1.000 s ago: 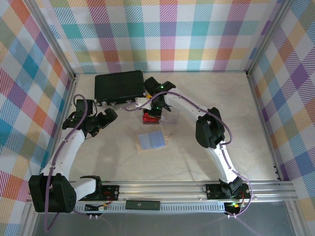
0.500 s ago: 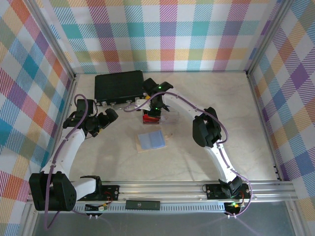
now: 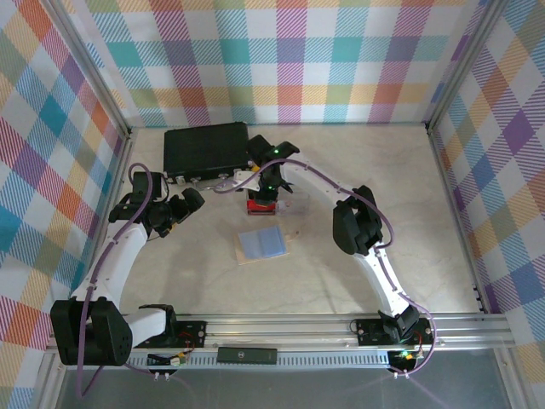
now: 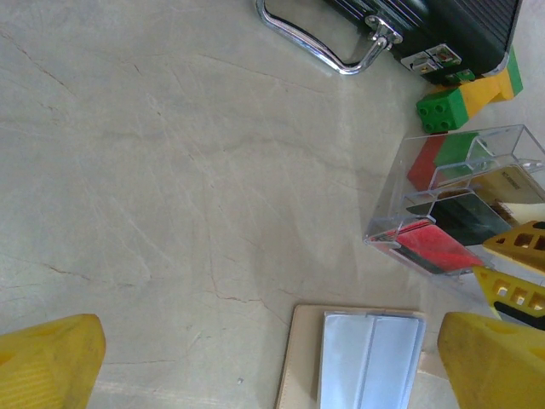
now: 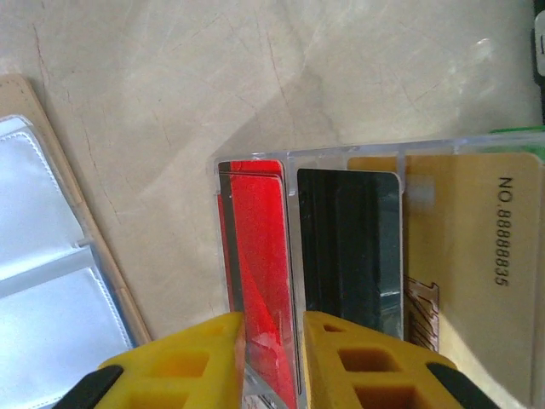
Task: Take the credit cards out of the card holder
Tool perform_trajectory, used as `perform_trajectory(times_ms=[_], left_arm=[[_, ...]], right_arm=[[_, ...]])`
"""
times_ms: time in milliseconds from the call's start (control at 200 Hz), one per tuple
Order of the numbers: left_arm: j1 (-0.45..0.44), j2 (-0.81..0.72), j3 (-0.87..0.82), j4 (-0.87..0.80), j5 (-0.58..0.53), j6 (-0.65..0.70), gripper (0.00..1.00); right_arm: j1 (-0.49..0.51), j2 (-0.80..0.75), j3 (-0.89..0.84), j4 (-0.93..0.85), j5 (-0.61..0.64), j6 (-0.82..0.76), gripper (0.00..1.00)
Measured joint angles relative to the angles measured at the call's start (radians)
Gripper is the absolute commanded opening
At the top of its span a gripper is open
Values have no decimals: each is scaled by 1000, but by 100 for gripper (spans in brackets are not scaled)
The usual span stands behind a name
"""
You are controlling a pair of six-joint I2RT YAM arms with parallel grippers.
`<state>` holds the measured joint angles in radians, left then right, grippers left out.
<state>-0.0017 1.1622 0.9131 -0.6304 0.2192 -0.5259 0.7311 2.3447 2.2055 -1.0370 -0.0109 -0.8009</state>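
Straddling the red card (image 5: 260, 221) in its clear rack (image 5: 341, 152) — right claw (image 5: 272, 328) slightly parted.

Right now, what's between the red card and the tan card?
The black card, in the right wrist view, flanked by the red card and the tan card.

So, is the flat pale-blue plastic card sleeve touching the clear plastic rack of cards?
Apart. The left wrist view shows a strip of bare table between the sleeve and the rack.
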Motion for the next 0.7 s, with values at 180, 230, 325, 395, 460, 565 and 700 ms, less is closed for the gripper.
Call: perform_trajectory(times_ms=[180,230,325,395,460,565,700], left_arm=[[0,0,0,0,0,0,100],[0,0,0,0,0,2,100],[0,0,0,0,0,13,100],[0,-2,0,0,0,23,100],[-5,-6,0,0,-2,30,100],[-36,-15,4,0,-29,44,100],[-109,-15,39,6,-82,52,100]], right_arm=[[0,-11,-3,7,-19,53,32],[0,-34,-23,20,-24,89,36],[0,-119,-101,61,-26,158,47],[0,-206,-184,112,-12,226,55],[0,-306,-277,170,17,300,62],[-8,-453,-403,254,87,421,73],[-47,-635,-569,363,181,578,85]])
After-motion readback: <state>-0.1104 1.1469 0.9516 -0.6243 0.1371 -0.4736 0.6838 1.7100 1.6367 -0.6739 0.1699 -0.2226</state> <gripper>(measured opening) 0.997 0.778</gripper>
